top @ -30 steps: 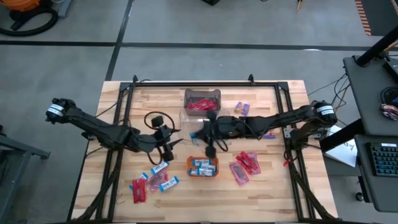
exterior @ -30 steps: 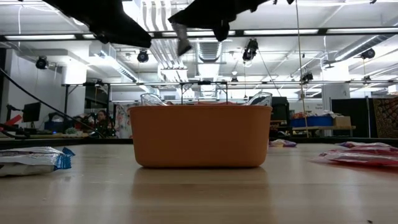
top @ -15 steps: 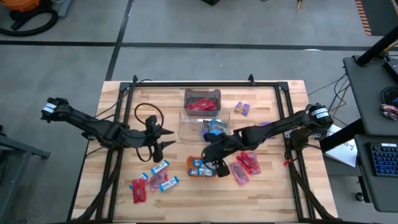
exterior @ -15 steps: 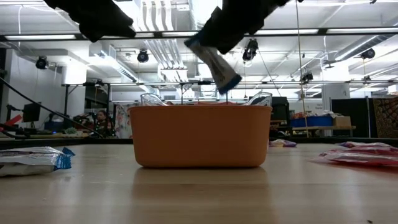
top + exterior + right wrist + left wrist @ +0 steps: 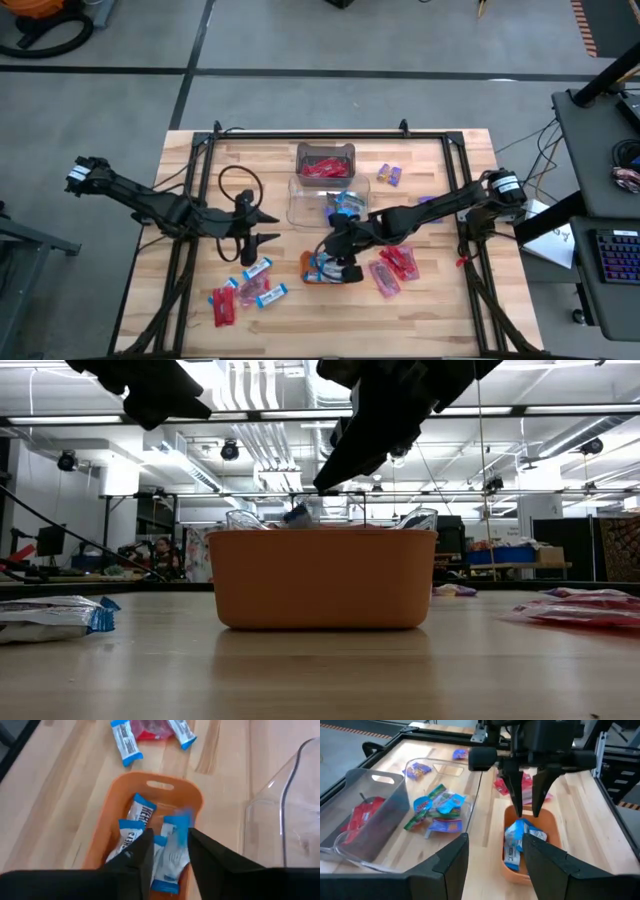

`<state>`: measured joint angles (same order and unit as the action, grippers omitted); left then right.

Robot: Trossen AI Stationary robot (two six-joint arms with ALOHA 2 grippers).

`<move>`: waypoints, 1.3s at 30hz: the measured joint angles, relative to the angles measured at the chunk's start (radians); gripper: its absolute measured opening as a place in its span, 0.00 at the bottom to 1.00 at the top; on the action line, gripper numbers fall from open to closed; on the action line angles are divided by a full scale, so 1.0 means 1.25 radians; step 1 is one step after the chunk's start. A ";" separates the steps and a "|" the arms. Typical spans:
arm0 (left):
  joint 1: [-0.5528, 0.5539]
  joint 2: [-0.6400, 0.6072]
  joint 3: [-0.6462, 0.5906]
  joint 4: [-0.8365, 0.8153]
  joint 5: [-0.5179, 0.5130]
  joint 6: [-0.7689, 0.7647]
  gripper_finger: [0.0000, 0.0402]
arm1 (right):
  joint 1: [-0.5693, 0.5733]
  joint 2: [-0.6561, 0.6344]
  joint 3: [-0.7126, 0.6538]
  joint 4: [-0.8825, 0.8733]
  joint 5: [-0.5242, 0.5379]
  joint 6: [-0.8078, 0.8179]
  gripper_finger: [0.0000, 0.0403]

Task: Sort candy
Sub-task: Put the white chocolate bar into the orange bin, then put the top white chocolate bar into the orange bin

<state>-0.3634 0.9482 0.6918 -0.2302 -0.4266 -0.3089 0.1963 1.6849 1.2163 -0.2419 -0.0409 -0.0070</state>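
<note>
The bench (image 5: pixel 440 290) is partly sorted. Beyond the right jaws, one clear bin (image 5: pixel 325 160) holds red packets and a second bin (image 5: pixel 300 200) some crinkly wrappers. Straight beneath those jaws the orange tray (image 5: pixel 107 827) holds several blue-and-white bars (image 5: pixel 137 812). The right gripper (image 5: pixel 527 807) hovers over it with jaws parted and holding nothing; a bar (image 5: pixel 176 832) below looks to be dropping, though it is blurred. The left gripper (image 5: pixel 262 228) waits beside, jaws wide and empty. Left to sort: mixed candy (image 5: pixel 245 290) near the left jaws, red packets (image 5: pixel 392 265) beside the right, purple ones (image 5: pixel 390 175) farther off.
</note>
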 joint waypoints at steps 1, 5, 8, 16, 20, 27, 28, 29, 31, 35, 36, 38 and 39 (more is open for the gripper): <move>0.000 0.000 0.000 -0.003 0.000 -0.001 0.42 | 0.000 0.000 0.001 0.000 0.000 0.005 0.30; 0.000 0.001 0.000 -0.028 0.001 -0.024 0.42 | 0.002 -0.003 0.013 -0.008 0.000 0.006 0.36; 0.000 0.002 0.000 -0.074 0.035 -0.063 0.42 | 0.004 -0.006 0.033 -0.043 0.000 0.006 0.36; -0.006 0.054 0.000 -0.237 0.230 -0.200 0.42 | 0.004 -0.010 0.081 -0.142 0.000 0.005 0.34; -0.032 0.125 0.000 -0.256 0.251 -0.212 0.42 | 0.004 -0.015 0.081 -0.163 -0.001 0.006 0.35; -0.091 0.232 -0.001 -0.298 0.253 -0.229 0.42 | 0.004 -0.021 0.079 -0.260 -0.006 0.043 0.33; -0.098 0.242 -0.001 -0.298 0.253 -0.239 0.42 | 0.004 -0.022 0.078 -0.265 -0.011 0.050 0.33; -0.105 0.250 -0.001 -0.295 0.254 -0.248 0.42 | 0.006 -0.024 0.076 -0.269 -0.013 0.053 0.32; -0.119 0.260 -0.001 -0.293 0.252 -0.263 0.42 | 0.010 -0.027 0.073 -0.271 -0.015 0.053 0.32; -0.138 0.283 -0.005 -0.292 0.239 -0.282 0.42 | 0.019 -0.036 0.068 -0.271 -0.015 0.053 0.33; -0.140 0.286 -0.010 -0.289 0.231 -0.287 0.42 | 0.022 -0.039 0.067 -0.270 -0.015 0.054 0.33; -0.145 0.294 -0.027 -0.271 0.222 -0.304 0.42 | 0.027 -0.045 0.066 -0.270 -0.012 0.058 0.33; -0.146 0.297 -0.040 -0.267 0.221 -0.317 0.42 | 0.030 -0.047 0.066 -0.270 -0.009 0.061 0.33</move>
<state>-0.5453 1.3193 0.6414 -0.5637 -0.1501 -0.7052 0.2335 1.6256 1.2987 -0.5799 -0.0517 0.0689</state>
